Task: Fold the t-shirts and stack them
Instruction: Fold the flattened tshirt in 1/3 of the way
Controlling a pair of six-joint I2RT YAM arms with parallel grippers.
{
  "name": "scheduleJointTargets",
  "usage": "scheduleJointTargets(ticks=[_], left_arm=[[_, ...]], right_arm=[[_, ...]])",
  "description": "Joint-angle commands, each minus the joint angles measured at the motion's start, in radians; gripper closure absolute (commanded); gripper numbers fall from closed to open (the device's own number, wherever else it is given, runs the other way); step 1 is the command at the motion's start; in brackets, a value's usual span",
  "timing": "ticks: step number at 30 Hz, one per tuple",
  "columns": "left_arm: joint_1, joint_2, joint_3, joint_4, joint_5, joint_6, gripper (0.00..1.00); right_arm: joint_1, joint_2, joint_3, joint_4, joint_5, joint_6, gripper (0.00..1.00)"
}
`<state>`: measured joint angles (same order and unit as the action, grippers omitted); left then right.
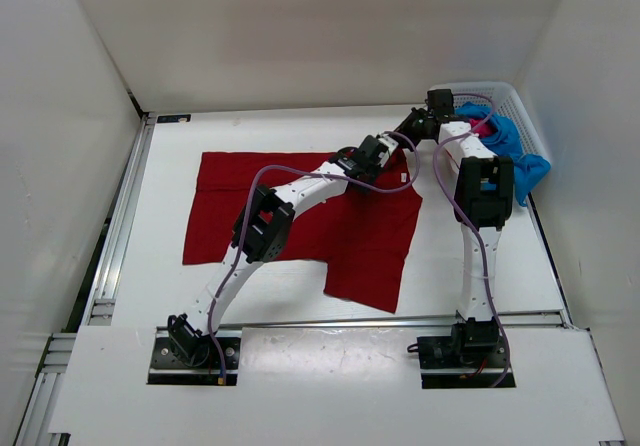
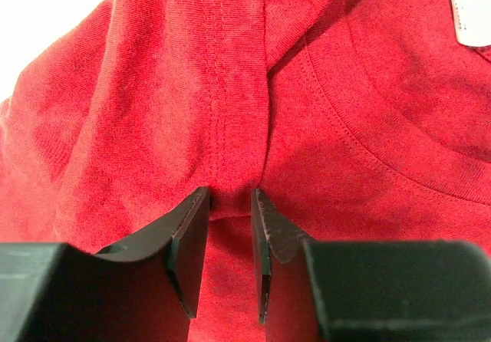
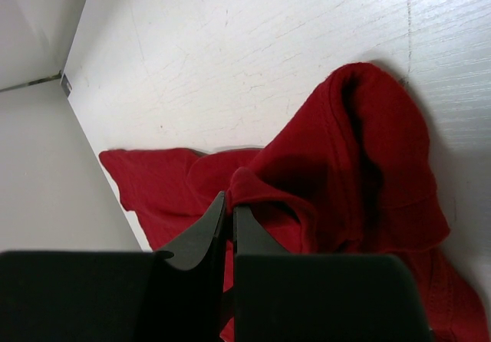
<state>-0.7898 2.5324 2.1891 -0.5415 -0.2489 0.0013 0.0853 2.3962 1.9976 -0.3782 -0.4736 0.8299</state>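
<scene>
White walls are closing in a white table (image 1: 480, 266), and the dark red t-shirt (image 1: 220, 206) is lying spread across its middle, the near right part hanging toward the arm bases. In the far right corner a white mesh basket (image 1: 522, 96) is holding the bright blue t-shirt (image 1: 515, 146), which is spilling over the rim, with a sliver of the magenta-pink t-shirt (image 1: 483, 124) showing beside it.

Both arms are reaching to the far right edge of the red shirt, close together. The right gripper (image 3: 229, 204) is pinching a bunched fold of that shirt – its jaws are pressed nearly together with red cloth caught at the tips, and a hump of fabric is standing up just beyond them.

The left gripper (image 2: 230, 204) is sitting low on the same shirt beside the collar (image 2: 368, 143), its jaws standing narrowly apart with a seamed ridge of cloth running between them – whether the fingers are actually pressing it I cannot tell. A small white label (image 2: 469, 8) is showing inside the neckline.
</scene>
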Motion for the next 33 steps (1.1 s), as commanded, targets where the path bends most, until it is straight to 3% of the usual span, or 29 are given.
scheduleJointTargets(ticks=[1,7,16,28,33], left_arm=[[-0.006,-0.024,0.028,0.0,-0.016,-0.001,0.61],[-0.006,-0.047,0.018,0.0,-0.016,-0.001,0.6],[-0.006,-0.047,0.018,0.0,-0.035,-0.001,0.9],[0.003,-0.121,0.018,0.0,-0.076,-0.001,0.9],[0.037,-0.245,-0.087,-0.009,-0.061,-0.001,0.9]], right_arm=[[-0.007,-0.031,-0.011,0.001,-0.01,-0.003,1.0],[-0.007,-0.031,-0.011,0.001,-0.01,-0.003,1.0],[-0.007,-0.04,-0.011,0.001,-0.01,-0.012,1.0],[-0.007,-0.09,-0.011,-0.06,-0.01,-0.09,1.0],[-0.007,-0.204,-0.121,-0.136,0.001,-0.156,1.0]])
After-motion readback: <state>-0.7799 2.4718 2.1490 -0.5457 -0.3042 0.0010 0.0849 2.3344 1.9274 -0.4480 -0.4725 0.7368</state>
